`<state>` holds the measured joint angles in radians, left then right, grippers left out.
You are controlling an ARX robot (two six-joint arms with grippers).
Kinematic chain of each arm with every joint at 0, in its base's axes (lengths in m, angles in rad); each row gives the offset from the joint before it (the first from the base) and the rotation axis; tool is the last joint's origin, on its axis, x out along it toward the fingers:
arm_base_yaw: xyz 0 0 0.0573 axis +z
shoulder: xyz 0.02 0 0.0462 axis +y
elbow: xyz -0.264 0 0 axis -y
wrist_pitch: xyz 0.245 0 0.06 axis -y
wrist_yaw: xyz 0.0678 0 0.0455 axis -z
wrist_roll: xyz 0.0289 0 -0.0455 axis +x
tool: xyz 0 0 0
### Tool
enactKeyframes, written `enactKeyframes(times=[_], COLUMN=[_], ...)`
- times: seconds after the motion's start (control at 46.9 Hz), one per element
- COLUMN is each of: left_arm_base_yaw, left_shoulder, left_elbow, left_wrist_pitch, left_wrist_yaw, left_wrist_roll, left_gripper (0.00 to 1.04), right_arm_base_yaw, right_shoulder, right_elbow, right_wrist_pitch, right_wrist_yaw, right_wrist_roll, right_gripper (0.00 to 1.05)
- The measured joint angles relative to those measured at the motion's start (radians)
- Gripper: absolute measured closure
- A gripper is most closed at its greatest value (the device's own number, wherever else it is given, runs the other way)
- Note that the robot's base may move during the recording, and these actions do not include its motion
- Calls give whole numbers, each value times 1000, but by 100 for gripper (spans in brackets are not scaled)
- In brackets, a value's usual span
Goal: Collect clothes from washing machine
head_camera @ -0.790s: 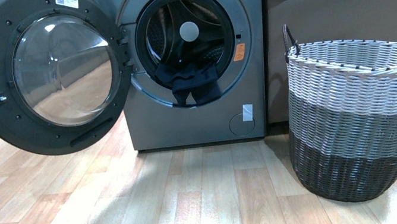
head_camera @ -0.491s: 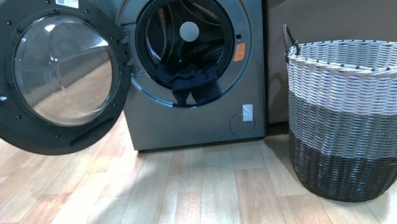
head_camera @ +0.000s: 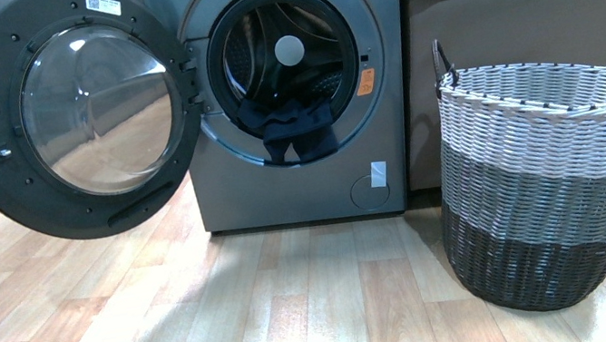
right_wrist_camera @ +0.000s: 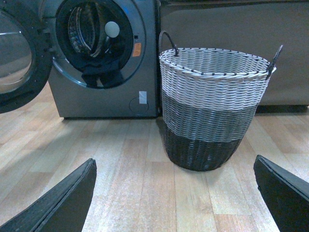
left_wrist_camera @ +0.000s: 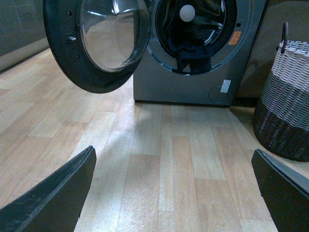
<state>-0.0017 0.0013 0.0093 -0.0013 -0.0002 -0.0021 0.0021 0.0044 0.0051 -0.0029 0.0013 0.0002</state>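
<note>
Hanging from the mouth of the grey metal front-loading washing machine point(head_camera: 285, 194), the dark navy ribbed garment point(head_camera: 297, 131) is seen unmoved since a moment ago. The left pincer point(left_wrist_camera: 173, 193) and right pincer point(right_wrist_camera: 174, 193) are held wide and empty, so collecting is judged unstarted.

Left end effector point(left_wrist_camera: 173, 150), right end effector point(right_wrist_camera: 174, 158), both splayed (widely)

Pale wood-look plank floor point(head_camera: 215, 332), boards running away from camera, bright glare patch lower middle. Grey washing machine point(head_camera: 284, 192) stands on it, upper middle of frame. Woven basket point(head_camera: 550, 187) upright on it at right, near machine, not touching. Brown sofa point(head_camera: 533, 24) on floor behind basket, upper right, just beside machine.
</note>
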Motion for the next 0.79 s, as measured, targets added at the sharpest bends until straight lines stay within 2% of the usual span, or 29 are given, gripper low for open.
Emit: enactKeyframes(times=[0.79], left_arm_base_yaw=[0], left_shoulder=[2], left_elbow=[0], left_wrist_pitch=[0], left_wrist_yaw=[0], left_wrist_roll=[0], left_gripper=[6], right_arm_base_yaw=[0], right_shoulder=[0], right_elbow=[0], right_wrist_pitch=[0], right_wrist_yaw=[0], right_wrist_roll=[0], right_gripper=[7])
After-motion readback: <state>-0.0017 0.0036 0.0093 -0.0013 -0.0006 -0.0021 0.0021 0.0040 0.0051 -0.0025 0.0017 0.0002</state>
